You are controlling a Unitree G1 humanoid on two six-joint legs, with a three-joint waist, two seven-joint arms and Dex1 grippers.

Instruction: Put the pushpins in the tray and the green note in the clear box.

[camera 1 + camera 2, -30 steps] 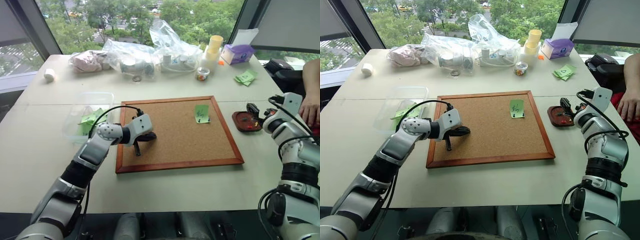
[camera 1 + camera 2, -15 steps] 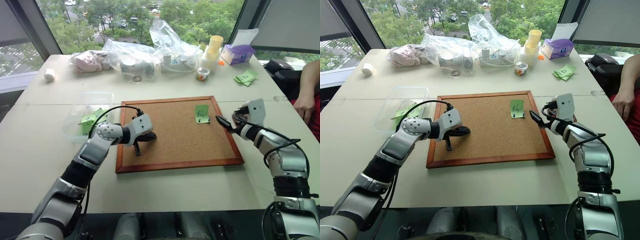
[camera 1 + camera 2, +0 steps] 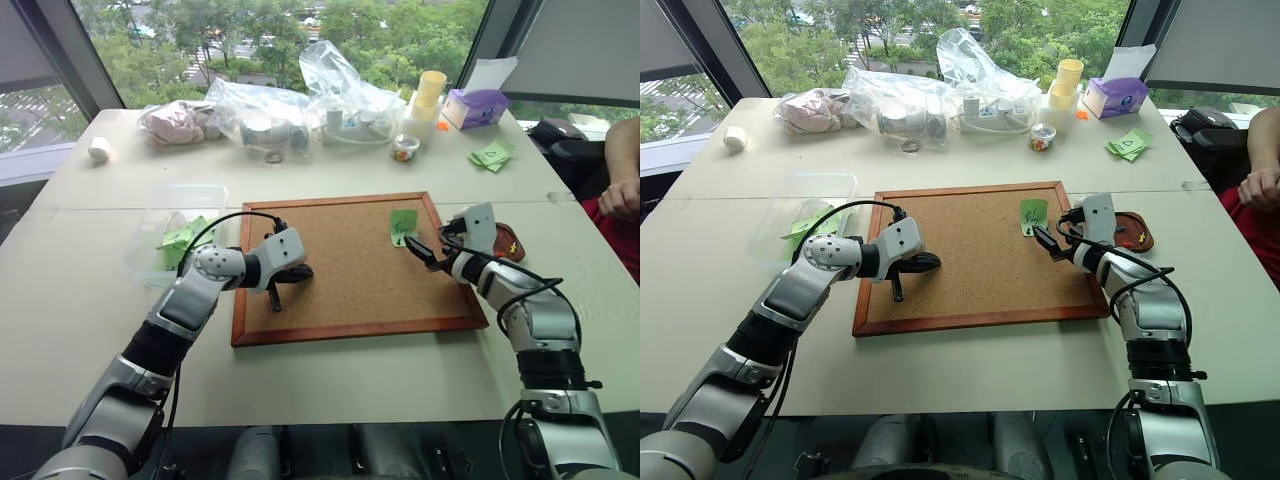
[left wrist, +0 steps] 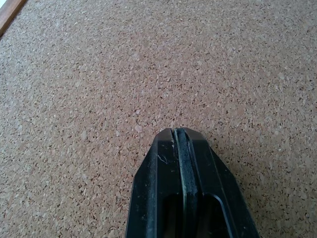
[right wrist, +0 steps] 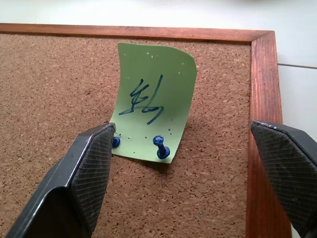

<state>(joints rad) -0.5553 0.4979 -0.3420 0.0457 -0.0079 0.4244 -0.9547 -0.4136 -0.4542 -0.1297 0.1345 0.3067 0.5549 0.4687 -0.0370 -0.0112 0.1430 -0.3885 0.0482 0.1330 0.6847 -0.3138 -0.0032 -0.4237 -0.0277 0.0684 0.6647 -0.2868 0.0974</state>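
The right pincer [image 3: 1044, 240], fingers spread wide, has swung from beside the tray [image 3: 1137, 231] at 3 o'clock to the cork board [image 3: 970, 260], and now faces the green note [image 5: 153, 115] near the board's 1 o'clock corner. Two blue pushpins [image 5: 159, 147] pierce the note's near edge between the open fingers, so pin removal is probably the step in hand. The left pincer [image 3: 277, 297] is shut, holding nothing, its tips resting on the board near its 9 o'clock edge. The tray, just beyond the board's 3 o'clock edge, holds a few small coloured specks, likely pins. The clear box [image 3: 165, 215] lies on the table [image 3: 330, 385] at 9 o'clock of the board and already contains green slips.
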